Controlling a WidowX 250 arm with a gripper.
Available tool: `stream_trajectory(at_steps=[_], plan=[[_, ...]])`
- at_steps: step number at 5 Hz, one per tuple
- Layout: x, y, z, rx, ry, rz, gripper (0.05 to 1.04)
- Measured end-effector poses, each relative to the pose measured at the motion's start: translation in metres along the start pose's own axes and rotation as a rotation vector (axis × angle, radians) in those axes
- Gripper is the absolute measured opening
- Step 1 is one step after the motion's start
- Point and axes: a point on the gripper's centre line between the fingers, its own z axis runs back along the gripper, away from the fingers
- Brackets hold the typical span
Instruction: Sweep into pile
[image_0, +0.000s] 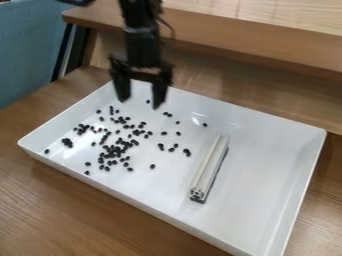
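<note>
Beans (119, 149), tool for: gripper (141, 103), above tray's (267, 175) far left part in view, fingers wide apart, nothing held; presumably free to take bar (210, 165).
Bar: lying apart from beans; likely the sweeping edge.
Beans, spread: left of bar, scattered, unpiled.
Tray: on table (67, 215); walls presumably contain strays.

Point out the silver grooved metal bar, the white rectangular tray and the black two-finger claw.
Silver grooved metal bar (209, 165): camera view, middle of top face.
White rectangular tray (254, 121): camera view, inner far wall.
Black two-finger claw (140, 104): camera view, between its fingertips.
</note>
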Motion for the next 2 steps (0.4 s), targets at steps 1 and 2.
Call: stream_trajectory(at_steps=[1,2], plan=[[0.003,-0.034,-0.011,-0.019,-0.019,-0.012,1.001],[-0.003,-0.051,-0.023,-0.018,-0.004,-0.004,1.001]])
